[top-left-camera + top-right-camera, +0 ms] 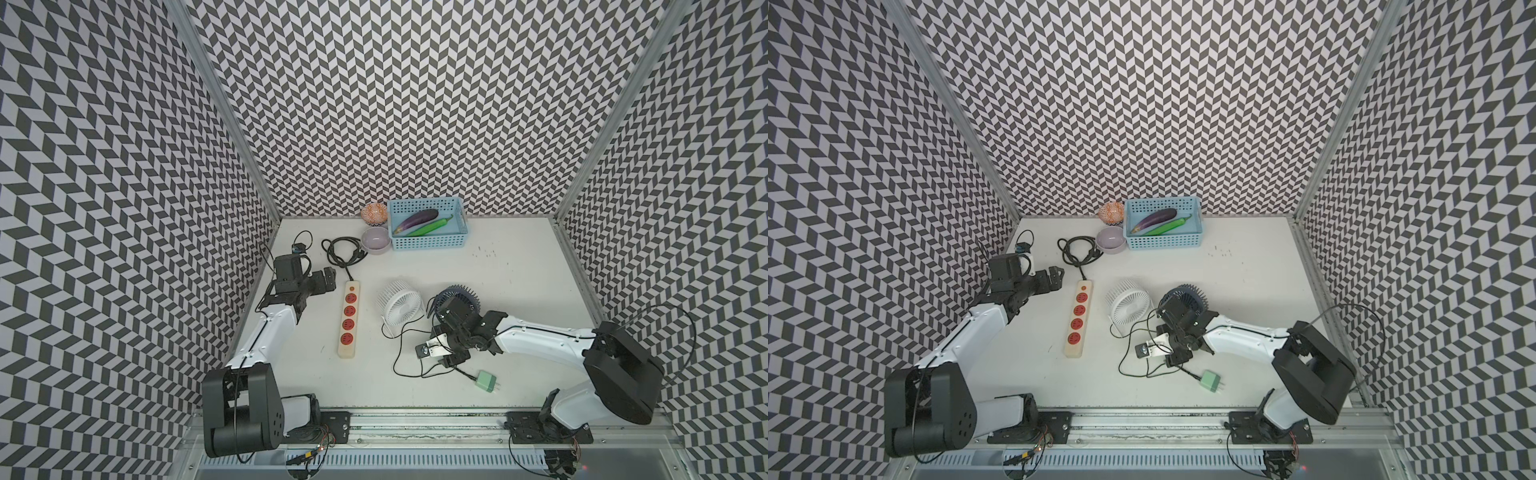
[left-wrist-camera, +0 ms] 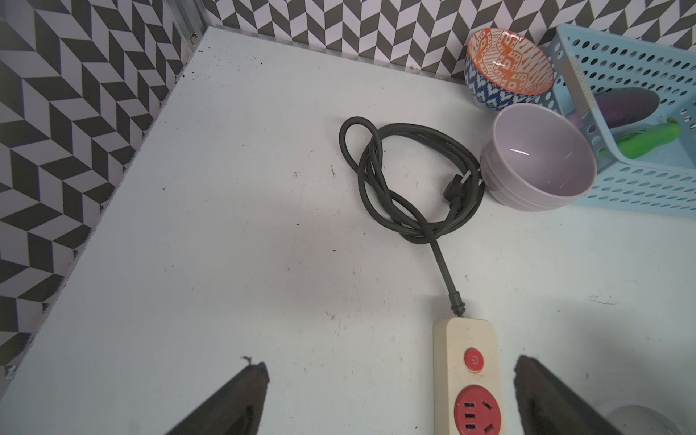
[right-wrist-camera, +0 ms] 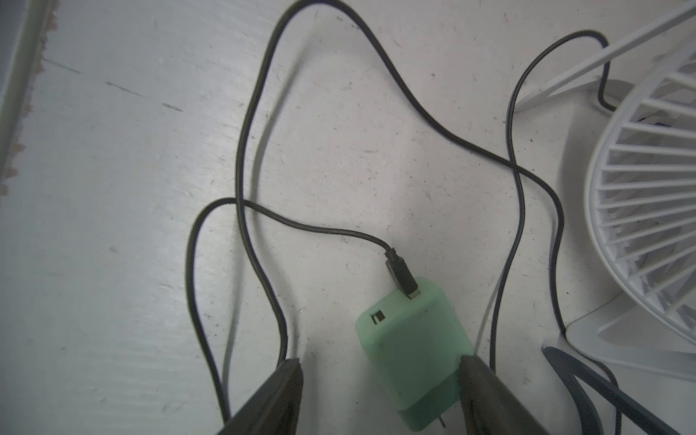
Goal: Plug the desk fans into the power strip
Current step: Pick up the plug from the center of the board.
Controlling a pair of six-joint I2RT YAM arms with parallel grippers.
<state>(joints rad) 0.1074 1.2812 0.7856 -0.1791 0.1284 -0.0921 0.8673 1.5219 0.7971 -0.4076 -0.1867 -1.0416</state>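
right gripper (image 3: 380,361): fingers apart, pinching nothing. in the wrist view the green adapter (image 3: 410,350) shows between the two fingers, close against one and with a clear gap to the other; contact i cannot tell. a thin black cable (image 3: 241,158) is plugged into the adapter's end and loops loose over the table (image 1: 519,282). one black strand runs up to the stand of the white desk fan (image 1: 401,305). in both top views the adapter lies flat just beside this gripper, toward the front edge, prongs pointing away from it.

power strip (image 1: 348,322): flat on the table, well apart from the right gripper, off to its left. the white fan stands between the two, a little farther back.

left gripper (image 2: 390,364): fingers spread wide, holding nothing, just beside the strip's button end. its wrist view shows the button (image 2: 473,359) between the fingers, nearer one.

outward: the strip's black cord (image 1: 343,253) is coiled behind it, next to a lilac bowl (image 1: 376,240). a dark blue fan (image 1: 459,291) sits behind the right wrist, partly hidden. a blue basket (image 1: 428,242) stands at the back wall.
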